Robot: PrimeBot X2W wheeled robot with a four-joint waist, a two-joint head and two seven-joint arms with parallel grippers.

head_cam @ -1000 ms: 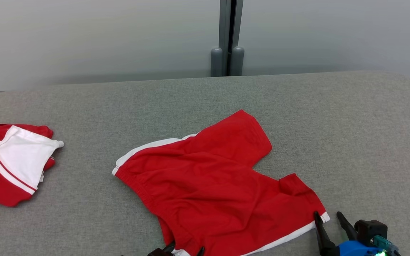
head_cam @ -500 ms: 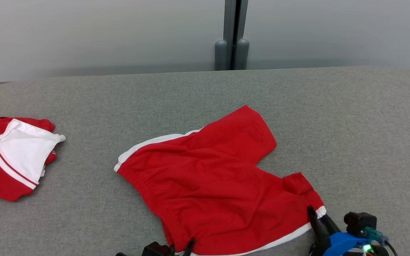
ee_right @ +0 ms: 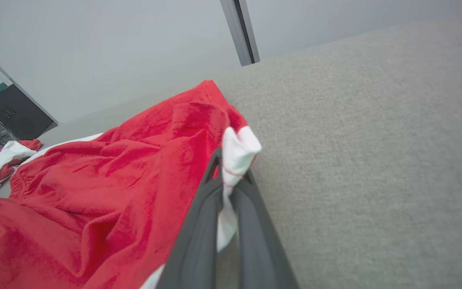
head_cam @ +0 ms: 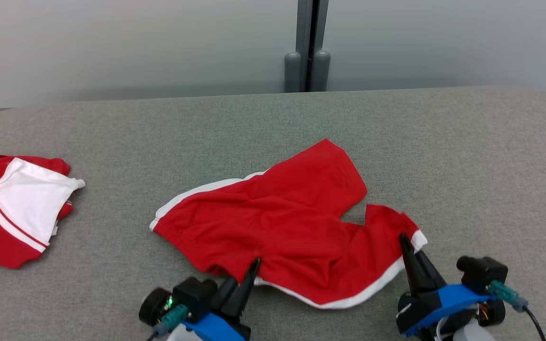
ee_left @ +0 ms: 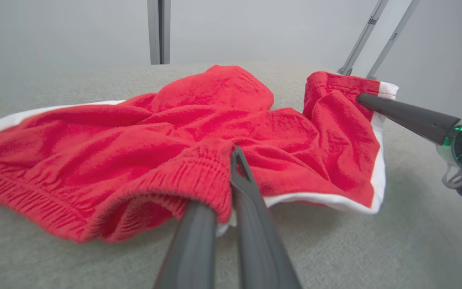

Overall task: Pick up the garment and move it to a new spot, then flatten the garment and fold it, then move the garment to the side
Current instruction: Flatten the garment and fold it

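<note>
Both grippers had closed and risen since a second earlier, left gripper point(head_cam: 254, 263) pinching the waistband point(ee_left: 199, 160) at 6 o'clock, right gripper point(head_cam: 403, 239) clamping the white-trimmed leg hem point(ee_right: 237, 148) at 4 o'clock, so the red garment point(head_cam: 277, 222), mid-table point(head_cam: 467, 156), looked ready for carrying.

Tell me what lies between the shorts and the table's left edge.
Another red-and-white garment lies at that edge, apart from the shorts. Nothing else visible stands on the table between them.
</note>
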